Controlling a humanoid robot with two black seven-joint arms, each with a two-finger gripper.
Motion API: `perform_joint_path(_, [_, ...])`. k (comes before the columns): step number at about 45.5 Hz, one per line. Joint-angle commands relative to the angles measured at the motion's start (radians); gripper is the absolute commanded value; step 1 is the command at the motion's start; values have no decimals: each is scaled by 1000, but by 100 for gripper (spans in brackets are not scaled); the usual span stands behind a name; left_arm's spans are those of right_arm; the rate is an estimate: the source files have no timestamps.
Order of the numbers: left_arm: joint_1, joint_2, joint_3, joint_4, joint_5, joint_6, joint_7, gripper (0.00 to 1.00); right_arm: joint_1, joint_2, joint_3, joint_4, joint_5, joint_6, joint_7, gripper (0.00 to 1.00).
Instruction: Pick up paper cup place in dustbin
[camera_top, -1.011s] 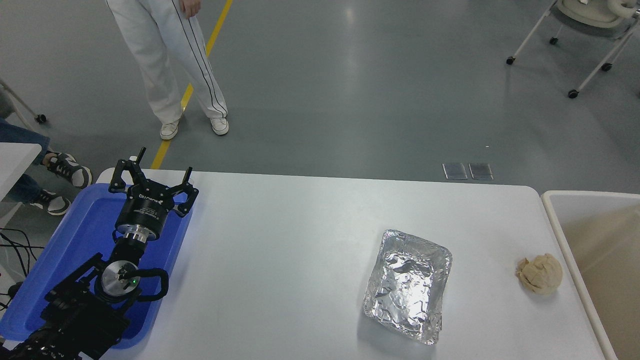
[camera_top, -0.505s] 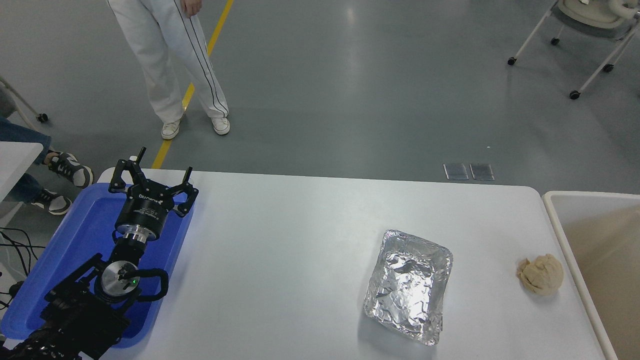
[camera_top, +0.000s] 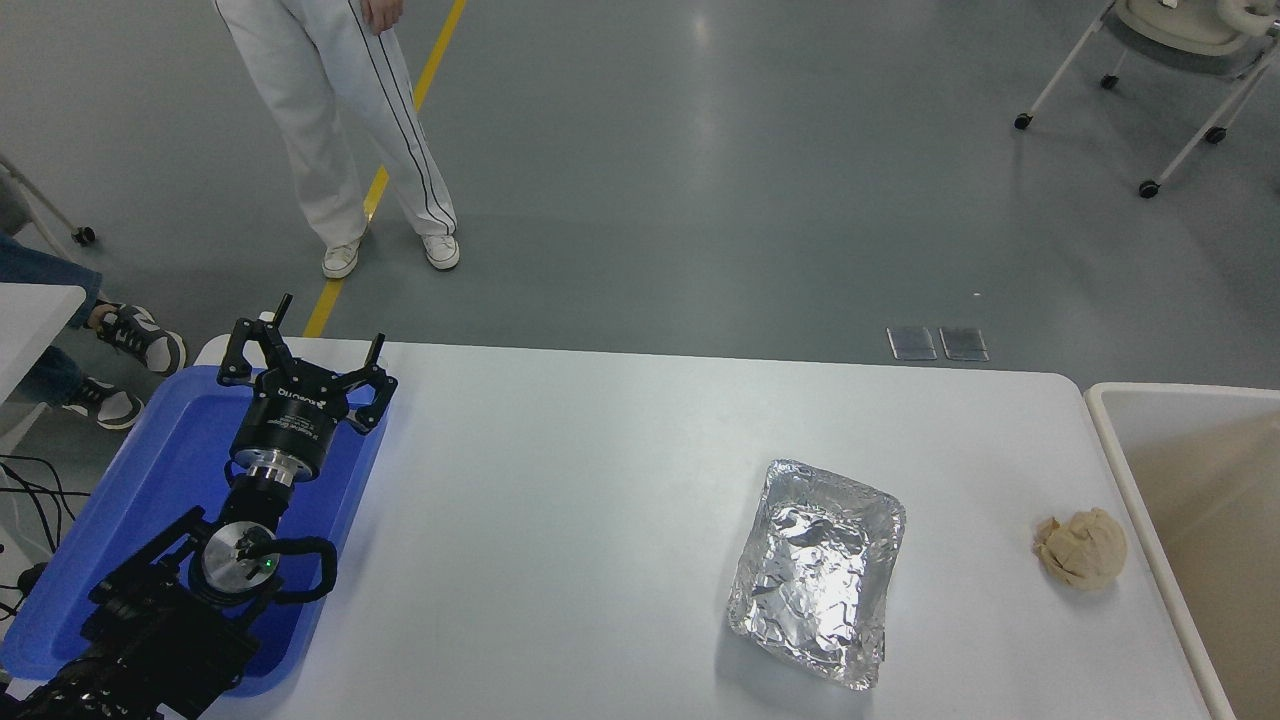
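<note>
The paper cup does not show anywhere in view. The dustbin (camera_top: 1120, 470), with a thick off-white rim and beige inside, stands against the table's right edge and is cut off by the picture's border. My left gripper (camera_top: 328, 325) is open and empty, parked over the blue tray at the lower left. My right arm and gripper are out of view.
A blue plastic tray (camera_top: 170, 470) lies at the table's left end under the left arm. A crinkled silver foil tray (camera_top: 815, 570) lies right of centre. A crumpled tan paper ball (camera_top: 1080, 548) sits near the dustbin. A person (camera_top: 340, 130) stands beyond the far left corner.
</note>
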Motion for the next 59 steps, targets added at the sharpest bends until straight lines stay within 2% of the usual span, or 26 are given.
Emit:
perform_joint_path(1, [0, 0, 0, 0, 0, 0, 0, 100, -4, 21, 1, 11, 3, -127, 0, 100])
perform_joint_path(13, [0, 0, 0, 0, 0, 0, 0, 100, -5, 43, 8, 12, 3, -128, 0, 100])
perform_joint_path(30, [0, 0, 0, 0, 0, 0, 0, 100, -5, 15, 111, 0, 3, -130, 0, 100])
perform_joint_path(50, [0, 0, 0, 0, 0, 0, 0, 100, -2, 9, 116, 26, 3, -128, 1, 100])
perform_joint_path(53, [0, 0, 0, 0, 0, 0, 0, 100, 5, -12, 116, 60, 3, -128, 1, 100])
perform_joint_path(59, [0, 0, 0, 0, 0, 0, 0, 100, 30, -130, 113, 248, 3, -128, 1, 100])
